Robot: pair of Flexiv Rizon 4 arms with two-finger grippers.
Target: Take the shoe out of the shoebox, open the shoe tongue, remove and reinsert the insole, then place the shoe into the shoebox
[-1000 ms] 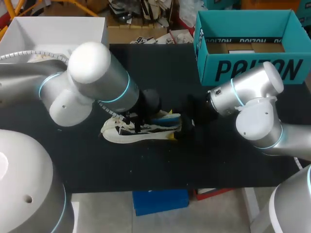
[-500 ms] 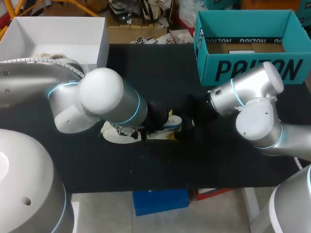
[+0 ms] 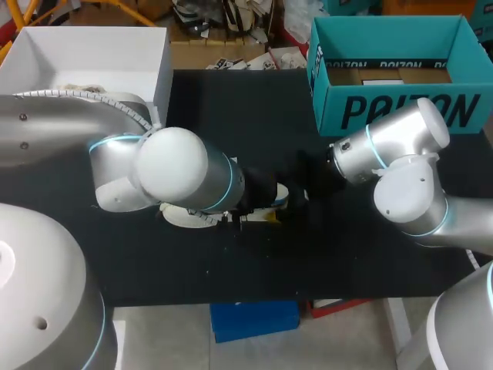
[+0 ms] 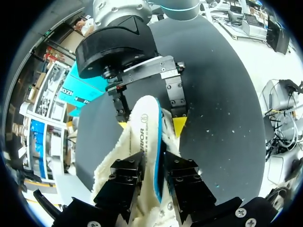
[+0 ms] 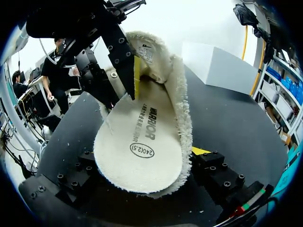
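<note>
The left gripper (image 4: 154,166) had swung down onto the cream fleece-lined shoe (image 5: 182,101), out in front of the teal cardboard shoebox (image 3: 400,112), pinching its printed cream insole (image 5: 142,137) while the right gripper (image 5: 147,163) clamped the shoe: insole handling looked under way.

A robotics lab: left arm (image 3: 177,166) and right arm (image 3: 400,154) over a black table (image 3: 254,100).

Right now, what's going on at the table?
The shoe lies on the table, out of the teal shoebox. The left gripper pinches the insole on edge; the right gripper appears to clamp the shoe's other end. Insole step underway; going in or coming out, can't tell.
</note>
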